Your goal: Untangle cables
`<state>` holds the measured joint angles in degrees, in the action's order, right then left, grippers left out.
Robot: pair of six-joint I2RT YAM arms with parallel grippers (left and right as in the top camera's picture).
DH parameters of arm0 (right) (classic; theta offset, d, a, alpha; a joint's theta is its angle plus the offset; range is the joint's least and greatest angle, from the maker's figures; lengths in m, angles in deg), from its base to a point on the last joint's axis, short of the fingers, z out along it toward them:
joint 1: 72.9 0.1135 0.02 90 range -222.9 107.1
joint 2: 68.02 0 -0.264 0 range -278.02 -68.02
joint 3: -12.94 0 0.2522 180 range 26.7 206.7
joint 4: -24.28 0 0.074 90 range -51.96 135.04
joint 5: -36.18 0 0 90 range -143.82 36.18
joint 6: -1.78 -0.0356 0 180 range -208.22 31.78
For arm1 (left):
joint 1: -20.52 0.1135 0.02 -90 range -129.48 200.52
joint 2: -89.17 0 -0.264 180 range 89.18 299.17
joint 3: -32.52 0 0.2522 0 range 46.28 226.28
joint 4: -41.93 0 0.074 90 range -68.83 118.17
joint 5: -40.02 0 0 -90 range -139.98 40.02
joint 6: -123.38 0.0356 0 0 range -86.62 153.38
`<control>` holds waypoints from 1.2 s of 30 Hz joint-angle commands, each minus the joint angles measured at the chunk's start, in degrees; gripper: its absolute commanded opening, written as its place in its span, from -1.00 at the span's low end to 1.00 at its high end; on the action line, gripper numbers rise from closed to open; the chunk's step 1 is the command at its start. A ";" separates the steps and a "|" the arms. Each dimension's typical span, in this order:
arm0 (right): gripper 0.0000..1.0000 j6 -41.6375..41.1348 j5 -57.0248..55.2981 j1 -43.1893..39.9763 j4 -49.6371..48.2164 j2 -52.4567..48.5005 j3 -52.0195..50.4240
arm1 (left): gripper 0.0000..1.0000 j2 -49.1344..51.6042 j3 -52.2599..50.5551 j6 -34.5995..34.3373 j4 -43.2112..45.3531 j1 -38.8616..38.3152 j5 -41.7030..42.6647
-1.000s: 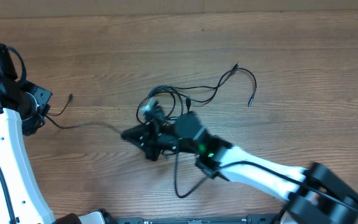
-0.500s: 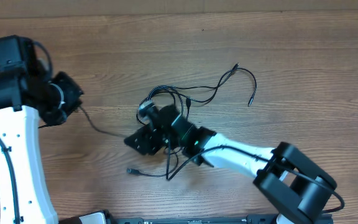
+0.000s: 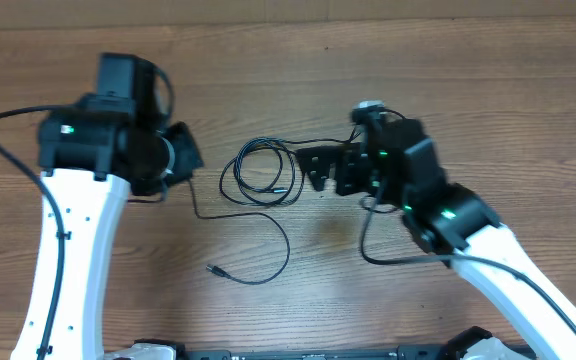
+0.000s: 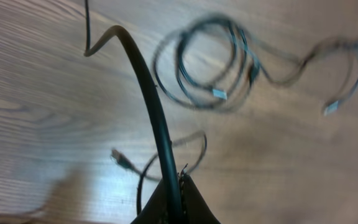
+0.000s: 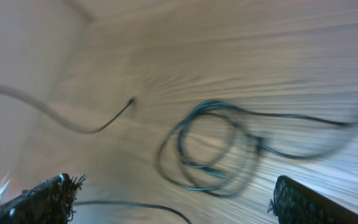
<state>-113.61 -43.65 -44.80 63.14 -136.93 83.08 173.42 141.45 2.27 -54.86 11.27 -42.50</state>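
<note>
A loose coil of thin black cables (image 3: 263, 175) lies on the brown wood-grain worktop (image 3: 488, 90), between the two arms. The left tool (image 4: 179, 182) is pinched fully closed on a single thin black cord (image 3: 287, 248). The cord trails from it across the worktop, curls toward the front edge and ends in a small plug (image 3: 212, 269). The right tool (image 3: 315, 171) hangs just beside the coil's right side, its fingers spread wide with nothing between them.
</note>
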 commanded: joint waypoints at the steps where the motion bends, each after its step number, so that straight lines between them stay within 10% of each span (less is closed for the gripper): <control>1: 0.99 0.31 -11.06 -4.35 5.46 8.37 0.70 | -0.91 -0.68 -2.91 -4.09 -0.96 -7.56 -3.04; 15: 1.00 0.28 -15.50 -13.03 20.33 17.92 0.68 | -0.91 -0.61 -15.67 -7.48 8.26 -35.50 -5.05; 22: 1.00 0.11 -15.45 -13.00 21.92 17.68 0.68 | -0.91 -0.35 -30.64 -23.15 10.95 -37.62 -16.72; 29: 1.00 0.09 -13.00 -13.00 22.25 17.66 0.68 | -0.89 -0.35 -42.18 -22.84 25.97 -37.70 -16.22; 36: 1.00 0.09 -12.85 -13.00 23.96 17.66 0.63 | -0.21 0.92 -42.86 -10.45 33.68 -37.68 -15.52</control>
<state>-113.68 -56.81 -57.55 86.99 -119.42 83.11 173.55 99.07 -16.03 -23.19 -26.33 -57.93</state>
